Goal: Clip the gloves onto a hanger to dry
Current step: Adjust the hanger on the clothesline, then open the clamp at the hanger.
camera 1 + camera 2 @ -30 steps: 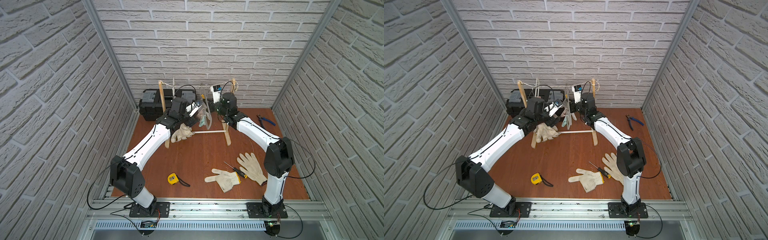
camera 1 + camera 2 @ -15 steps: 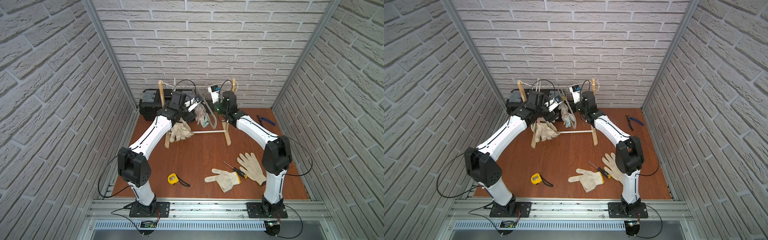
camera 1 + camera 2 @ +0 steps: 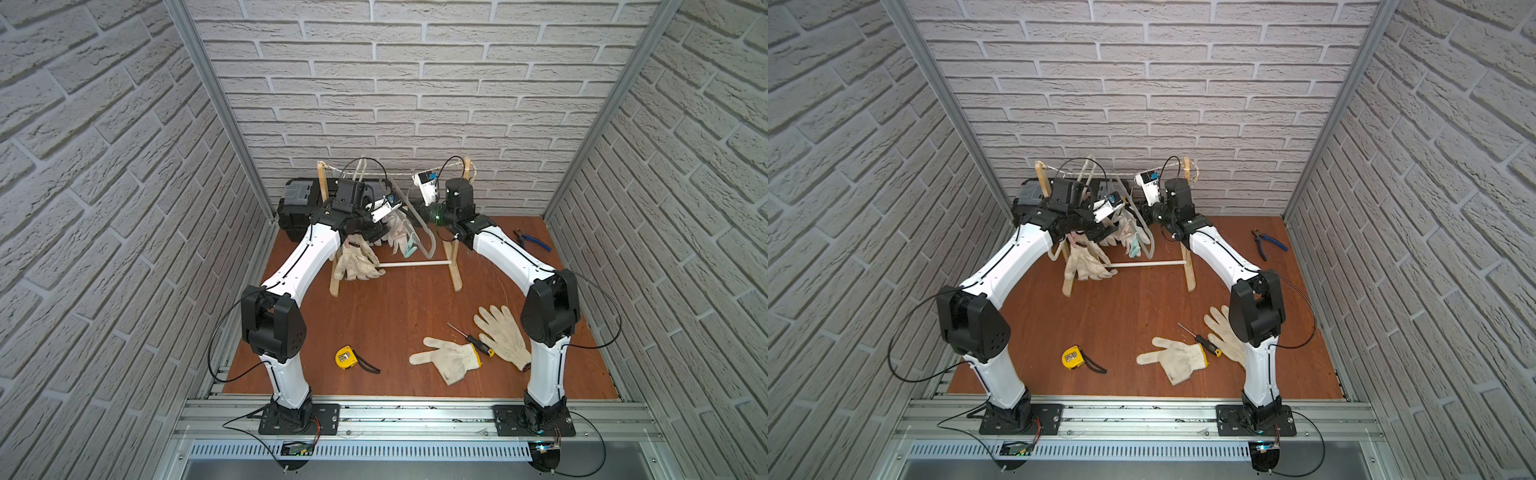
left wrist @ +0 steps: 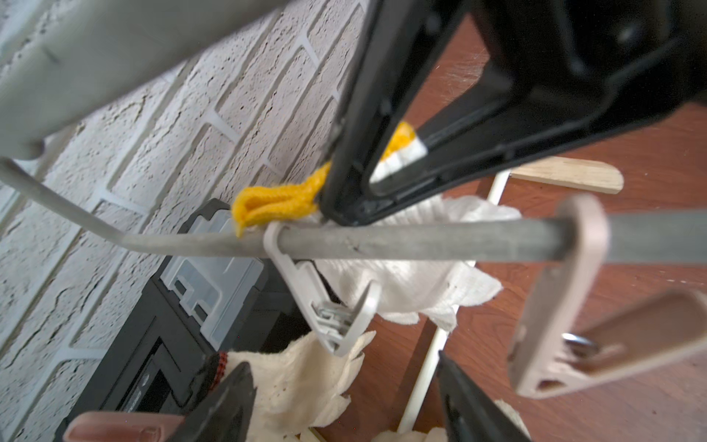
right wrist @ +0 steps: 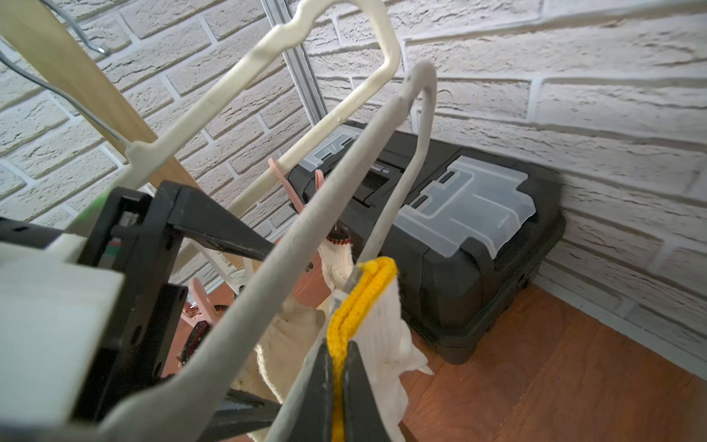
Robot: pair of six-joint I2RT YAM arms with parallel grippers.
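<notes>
My right gripper [image 5: 338,386] is shut on the yellow cuff of a white glove [image 5: 382,325], held against the grey hanger [image 5: 306,268] at the rack. My left gripper [image 4: 344,405] stands open just below the hanger's bar, near a grey clip [image 4: 333,306]; a glove with a dark red cuff [image 4: 290,382] hangs between its fingers, untouched as far as I can see. In both top views a bunch of gloves [image 3: 357,259] [image 3: 1088,262] hangs at the rack's left end. Two more gloves [image 3: 451,359] [image 3: 500,334] lie on the floor in front.
A black toolbox [image 3: 299,203] stands at the back left against the wall. A screwdriver [image 3: 469,338] lies between the floor gloves, a yellow tape measure [image 3: 345,357] to their left, blue pliers [image 3: 532,240] at the back right. Pink clips [image 4: 554,306] hang on the hanger bar.
My left arm has swung in toward the hanger and its jaws have narrowed a little. The right gripper has kept its hold on the yellow-cuffed glove.
</notes>
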